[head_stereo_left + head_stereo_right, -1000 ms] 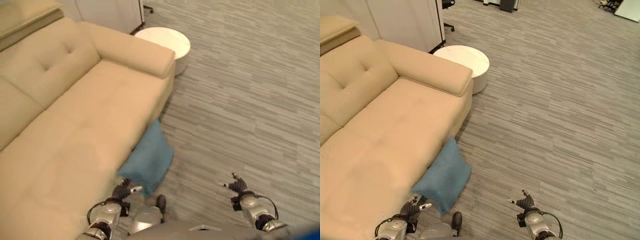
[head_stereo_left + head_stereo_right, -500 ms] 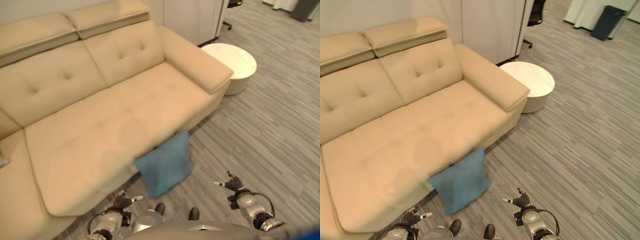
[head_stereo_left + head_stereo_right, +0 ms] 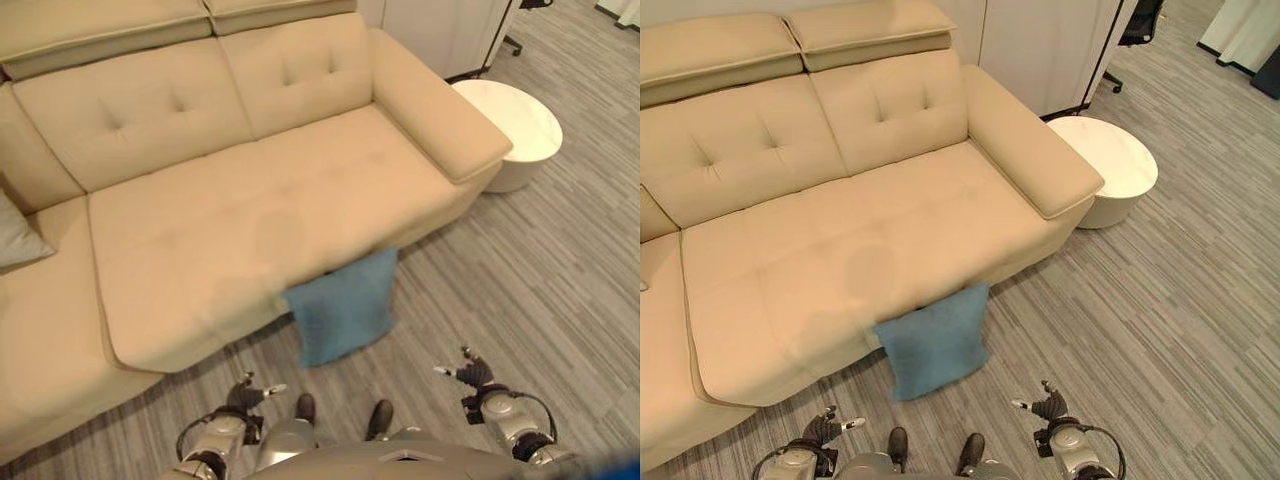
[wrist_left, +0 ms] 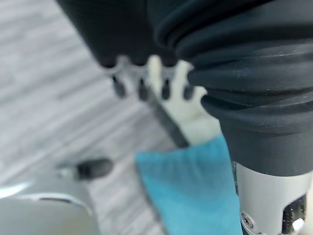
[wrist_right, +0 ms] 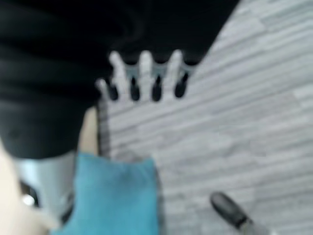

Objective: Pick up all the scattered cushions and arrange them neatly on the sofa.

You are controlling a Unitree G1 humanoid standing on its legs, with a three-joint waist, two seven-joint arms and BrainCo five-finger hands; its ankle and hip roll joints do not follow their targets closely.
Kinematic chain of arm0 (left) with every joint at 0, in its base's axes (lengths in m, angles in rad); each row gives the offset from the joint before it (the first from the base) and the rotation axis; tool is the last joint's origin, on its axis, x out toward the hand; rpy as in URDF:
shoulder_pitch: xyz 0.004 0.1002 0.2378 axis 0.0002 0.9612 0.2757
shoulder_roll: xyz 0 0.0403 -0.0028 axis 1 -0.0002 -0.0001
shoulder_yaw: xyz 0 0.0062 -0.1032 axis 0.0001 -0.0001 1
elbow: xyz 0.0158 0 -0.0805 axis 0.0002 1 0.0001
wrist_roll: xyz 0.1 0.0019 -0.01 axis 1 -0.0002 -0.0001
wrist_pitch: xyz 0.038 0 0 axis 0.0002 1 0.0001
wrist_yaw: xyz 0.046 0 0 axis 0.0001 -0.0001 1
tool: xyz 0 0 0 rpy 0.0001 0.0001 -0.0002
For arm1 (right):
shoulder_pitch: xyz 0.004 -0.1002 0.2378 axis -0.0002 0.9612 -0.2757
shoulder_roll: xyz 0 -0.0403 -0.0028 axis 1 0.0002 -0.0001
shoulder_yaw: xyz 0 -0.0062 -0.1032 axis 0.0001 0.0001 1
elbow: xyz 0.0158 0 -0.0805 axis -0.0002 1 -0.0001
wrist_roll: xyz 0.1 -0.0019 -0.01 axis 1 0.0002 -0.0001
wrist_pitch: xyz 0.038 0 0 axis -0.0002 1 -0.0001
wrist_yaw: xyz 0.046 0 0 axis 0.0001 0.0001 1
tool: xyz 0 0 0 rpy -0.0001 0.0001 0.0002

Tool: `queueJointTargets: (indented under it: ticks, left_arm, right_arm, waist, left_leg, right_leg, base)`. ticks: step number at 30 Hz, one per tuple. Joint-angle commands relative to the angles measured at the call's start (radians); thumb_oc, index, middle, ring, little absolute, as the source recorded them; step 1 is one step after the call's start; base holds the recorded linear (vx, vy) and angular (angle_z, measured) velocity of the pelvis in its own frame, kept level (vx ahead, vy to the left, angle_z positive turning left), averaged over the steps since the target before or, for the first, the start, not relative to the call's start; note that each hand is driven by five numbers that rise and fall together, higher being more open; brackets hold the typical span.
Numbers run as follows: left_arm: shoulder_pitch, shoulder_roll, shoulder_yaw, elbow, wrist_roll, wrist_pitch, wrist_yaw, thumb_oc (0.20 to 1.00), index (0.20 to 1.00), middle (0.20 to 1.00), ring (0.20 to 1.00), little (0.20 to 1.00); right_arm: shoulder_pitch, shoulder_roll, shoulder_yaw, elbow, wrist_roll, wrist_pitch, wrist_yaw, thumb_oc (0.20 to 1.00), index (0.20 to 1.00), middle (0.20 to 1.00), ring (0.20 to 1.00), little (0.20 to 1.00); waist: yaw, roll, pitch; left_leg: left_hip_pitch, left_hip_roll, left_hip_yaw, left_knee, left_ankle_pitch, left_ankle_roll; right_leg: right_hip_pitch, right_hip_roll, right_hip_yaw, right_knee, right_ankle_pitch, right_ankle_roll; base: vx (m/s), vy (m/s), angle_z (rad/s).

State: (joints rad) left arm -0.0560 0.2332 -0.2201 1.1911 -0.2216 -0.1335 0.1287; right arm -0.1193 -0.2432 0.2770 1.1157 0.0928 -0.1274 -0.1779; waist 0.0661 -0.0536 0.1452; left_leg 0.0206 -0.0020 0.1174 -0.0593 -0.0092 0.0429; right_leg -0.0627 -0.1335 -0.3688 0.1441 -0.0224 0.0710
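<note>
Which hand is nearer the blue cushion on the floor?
The left hand, just off the cushion's near left corner. The blue cushion leans against the sofa front. The right hand hangs farther off, over open floor on the other side.

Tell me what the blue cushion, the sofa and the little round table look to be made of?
The blue cushion looks like soft matte woven fabric. The sofa seems covered in smooth beige leather or microfibre, judging by its button tufts. The round table looks hard, smooth and white, possibly painted wood or plastic.

Office lounge: beige sofa [image 3: 840,220], grey carpet [image 3: 1200,300], office chair [image 3: 1140,20].
</note>
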Motion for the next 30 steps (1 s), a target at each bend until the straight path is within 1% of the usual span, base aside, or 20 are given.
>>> queueJointTargets:
  ticks: [1, 3, 4, 5, 6, 8, 9, 10, 11, 12, 13, 15, 19, 20, 22, 24, 25, 26, 28, 30]
  left_arm:
    - [-0.038, 0.016, 0.0, -0.014, 0.009, -0.019, 0.0, 1.0, 1.0, 1.0, 1.0, 1.0]
    - [-0.043, 0.019, -0.007, -0.017, 0.01, -0.024, 0.002, 1.0, 1.0, 1.0, 1.0, 1.0]
    - [-0.049, 0.022, -0.01, -0.023, 0.006, -0.028, 0.004, 1.0, 1.0, 1.0, 1.0, 1.0]
    - [-0.058, 0.023, -0.012, -0.026, 0.001, -0.031, 0.006, 1.0, 1.0, 1.0, 1.0, 1.0]
    - [-0.058, 0.023, -0.012, -0.026, 0.001, -0.031, 0.006, 1.0, 1.0, 1.0, 1.0, 1.0]
    - [-0.061, 0.024, -0.007, -0.018, -0.003, -0.035, 0.01, 1.0, 1.0, 1.0, 1.0, 1.0]
    - [-0.056, 0.026, -0.001, -0.011, -0.006, -0.036, 0.012, 1.0, 1.0, 1.0, 1.0, 1.0]
    - [-0.052, 0.023, 0.0, -0.008, -0.003, -0.038, 0.013, 1.0, 1.0, 1.0, 1.0, 1.0]
    - [-0.038, 0.019, 0.01, -0.004, -0.013, -0.038, 0.015, 1.0, 1.0, 1.0, 1.0, 1.0]
    - [-0.038, 0.02, 0.009, -0.006, -0.019, -0.037, 0.017, 1.0, 1.0, 1.0, 1.0, 1.0]
    - [-0.038, 0.02, 0.009, -0.006, -0.019, -0.037, 0.017, 1.0, 1.0, 1.0, 1.0, 1.0]
    - [-0.033, 0.014, 0.012, -0.005, -0.027, -0.04, 0.015, 1.0, 1.0, 1.0, 1.0, 1.0]
    - [-0.042, 0.005, 0.007, -0.052, -0.07, -0.047, 0.025, 1.0, 1.0, 1.0, 1.0, 1.0]
    - [-0.051, 0.005, -0.001, -0.075, -0.081, -0.048, 0.028, 1.0, 1.0, 1.0, 1.0, 1.0]
    - [-0.065, 0.004, -0.015, -0.125, -0.093, -0.054, 0.031, 1.0, 1.0, 1.0, 1.0, 1.0]
    - [-0.093, 0.006, -0.029, -0.17, -0.106, -0.059, 0.038, 1.0, 1.0, 1.0, 1.0, 1.0]
    - [-0.103, 0.009, -0.034, -0.194, -0.113, -0.061, 0.041, 1.0, 1.0, 1.0, 1.0, 1.0]
    - [-0.108, 0.015, -0.038, -0.212, -0.112, -0.064, 0.044, 1.0, 1.0, 1.0, 1.0, 1.0]
    - [-0.12, 0.026, -0.044, -0.256, -0.125, -0.075, 0.06, 1.0, 1.0, 1.0, 1.0, 1.0]
    - [-0.14, 0.036, -0.053, -0.278, -0.129, -0.082, 0.069, 1.0, 1.0, 1.0, 1.0, 1.0]
  right_arm:
    - [-0.034, 0.0, 0.01, -0.064, 0.001, -0.028, -0.005, 1.0, 1.0, 1.0, 1.0, 1.0]
    - [-0.035, -0.003, 0.019, -0.08, 0.002, -0.032, -0.001, 1.0, 1.0, 1.0, 1.0, 1.0]
    - [-0.038, -0.008, 0.024, -0.097, 0.009, -0.033, -0.001, 1.0, 1.0, 1.0, 1.0, 1.0]
    - [-0.047, -0.012, 0.033, -0.112, 0.009, -0.034, -0.001, 1.0, 1.0, 1.0, 1.0, 1.0]
    - [-0.047, -0.013, 0.033, -0.112, 0.009, -0.034, -0.001, 1.0, 1.0, 1.0, 1.0, 1.0]
    - [-0.053, -0.015, 0.036, -0.136, 0.01, -0.035, -0.002, 1.0, 1.0, 1.0, 1.0, 1.0]
    - [-0.049, -0.015, 0.038, -0.14, 0.008, -0.036, 0.001, 1.0, 1.0, 1.0, 1.0, 1.0]
    - [-0.046, -0.014, 0.038, -0.136, 0.007, -0.036, 0.003, 1.0, 1.0, 1.0, 1.0, 1.0]
    - [-0.048, -0.014, 0.056, -0.146, -0.013, -0.035, 0.005, 1.0, 1.0, 1.0, 1.0, 1.0]
    - [-0.045, -0.018, 0.057, -0.154, -0.014, -0.037, 0.003, 1.0, 1.0, 1.0, 1.0, 1.0]
    - [-0.045, -0.018, 0.057, -0.154, -0.014, -0.037, 0.003, 1.0, 1.0, 1.0, 1.0, 1.0]
    - [-0.037, -0.027, 0.053, -0.17, -0.012, -0.042, 0.0, 1.0, 1.0, 1.0, 1.0, 1.0]
    - [-0.024, -0.051, 0.046, -0.209, 0.003, -0.054, -0.013, 1.0, 1.0, 1.0, 1.0, 1.0]
    - [-0.022, -0.057, 0.043, -0.217, 0.008, -0.056, -0.017, 1.0, 1.0, 1.0, 1.0, 1.0]
    - [-0.015, -0.065, 0.037, -0.231, 0.013, -0.054, -0.02, 1.0, 1.0, 1.0, 1.0, 1.0]
    - [-0.021, -0.071, 0.032, -0.233, 0.02, -0.055, -0.027, 1.0, 1.0, 1.0, 1.0, 1.0]
    - [-0.025, -0.073, 0.032, -0.235, 0.018, -0.052, -0.031, 1.0, 1.0, 1.0, 1.0, 1.0]
    - [-0.031, -0.073, 0.036, -0.232, 0.018, -0.052, -0.033, 1.0, 1.0, 1.0, 1.0, 1.0]
    - [-0.05, -0.072, 0.048, -0.23, 0.014, -0.052, -0.038, 1.0, 1.0, 1.0, 1.0, 1.0]
    - [-0.068, -0.07, 0.049, -0.234, 0.024, -0.054, -0.043, 1.0, 1.0, 1.0, 1.0, 1.0]
  waist:
    - [0.004, -0.019, -0.003]
    - [-0.014, -0.011, -0.003]
    - [-0.023, -0.008, 0.002]
    - [-0.029, -0.009, 0.009]
    - [-0.03, -0.008, 0.013]
    - [-0.045, -0.01, 0.017]
    - [-0.045, -0.015, 0.021]
    - [-0.044, -0.018, 0.019]
    - [-0.034, -0.021, 0.011]
    - [-0.033, -0.019, 0.009]
    - [-0.035, -0.019, 0.009]
    - [-0.032, -0.019, 0.006]
    - [-0.04, -0.02, 0.024]
    - [-0.047, -0.02, 0.035]
    - [-0.06, -0.021, 0.052]
    - [-0.075, -0.02, 0.063]
    - [-0.077, -0.019, 0.064]
    - [-0.076, -0.019, 0.064]
    - [-0.075, -0.022, 0.07]
    - [-0.078, -0.027, 0.087]
  left_leg:
    - [-0.052, -0.031, -0.093, 0.089, -0.015, -0.025]
    - [-0.037, -0.036, -0.127, 0.077, -0.018, -0.028]
    - [-0.032, -0.039, -0.149, 0.077, -0.021, -0.034]
    - [-0.026, -0.043, -0.175, 0.081, -0.031, -0.041]
    - [-0.022, -0.042, -0.176, 0.081, -0.033, -0.041]
    - [-0.012, -0.047, -0.208, 0.087, -0.048, -0.048]
    - [-0.005, -0.049, -0.224, 0.097, -0.053, -0.054]
    - [-0.004, -0.05, -0.233, 0.101, -0.056, -0.056]
    - [-0.006, -0.041, -0.235, 0.097, -0.051, -0.066]
    - [-0.013, -0.034, -0.242, 0.093, -0.042, -0.076]
    - [-0.013, -0.033, -0.243, 0.093, -0.042, -0.076]
    - [-0.027, -0.019, -0.257, 0.098, -0.039, -0.094]
    - [-0.083, 0.017, -0.216, 0.141, -0.026, -0.121]
    - [-0.104, 0.026, -0.182, 0.156, -0.016, -0.124]
    - [-0.137, 0.042, -0.101, 0.174, 0.001, -0.125]
    - [-0.167, 0.062, -0.024, 0.177, 0.015, -0.119]
    - [-0.178, 0.063, -0.012, 0.169, 0.022, -0.119]
    - [-0.183, 0.059, -0.017, 0.159, 0.023, -0.116]
    - [-0.193, 0.053, -0.034, 0.142, 0.02, -0.108]
    - [-0.22, 0.05, -0.034, 0.139, 0.024, -0.103]
  right_leg:
    - [-0.006, -0.011, 0.126, 0.152, 0.037, 0.089]
    - [-0.033, 0.022, 0.209, 0.117, 0.013, 0.073]
    - [-0.043, 0.027, 0.249, 0.072, 0.007, 0.067]
    - [-0.063, 0.01, 0.29, 0.003, 0.035, 0.069]
    - [-0.058, 0.011, 0.288, 0.002, 0.035, 0.068]
    - [-0.091, 0.001, 0.342, -0.053, 0.073, 0.081]
    - [-0.079, 0.003, 0.345, -0.055, 0.075, 0.083]
    - [-0.061, 0.0, 0.339, -0.072, 0.069, 0.086]
    - [-0.044, -0.001, 0.305, -0.091, 0.078, 0.085]
    - [-0.039, 0.006, 0.304, -0.097, 0.073, 0.082]
    - [-0.038, 0.006, 0.302, -0.098, 0.073, 0.082]
    - [-0.023, 0.009, 0.265, -0.116, 0.064, 0.074]
    - [-0.001, 0.014, 0.198, -0.136, 0.049, 0.057]
    - [0.001, 0.012, 0.177, -0.138, 0.047, 0.052]
    - [-0.002, 0.008, 0.146, -0.142, 0.044, 0.048]
    - [-0.019, 0.009, 0.116, -0.142, 0.045, 0.044]
    - [-0.033, 0.011, 0.106, -0.14, 0.044, 0.041]
    - [-0.046, 0.017, 0.106, -0.137, 0.045, 0.041]
    - [-0.081, 0.023, 0.121, -0.127, 0.049, 0.044]
    - [-0.127, 0.017, 0.136, -0.107, 0.054, 0.043]
  base:
    - [0.13, 0.068, 0.3]
    - [0.15, 0.025, 0.62]
    - [0.19, -0.078, 0.93]
    - [0.15, -0.087, 0.84]
    - [0.16, -0.11, 0.4]
    - [0.16, -0.095, 0.5]
    - [0.15, -0.103, 0.7]
    - [0.15, -0.204, 0.75]
    - [0.11, -0.219, 0.72]
    - [0.09, -0.191, 0.63]
    - [0.06, -0.127, 0.6]
    - [0.06, -0.159, 0.37]
    - [-0.02, -0.178, 0.49]
    - [-0.09, -0.13, 0.65]
    - [-0.13, -0.102, 0.64]
    - [-0.13, -0.089, 0.8]
    - [-0.08, -0.058, 0.63]
    - [-0.04, -0.031, 0.42]
    - [-0.05, 0.0, 0.01]
    - [-0.13, 0.061, -0.4]
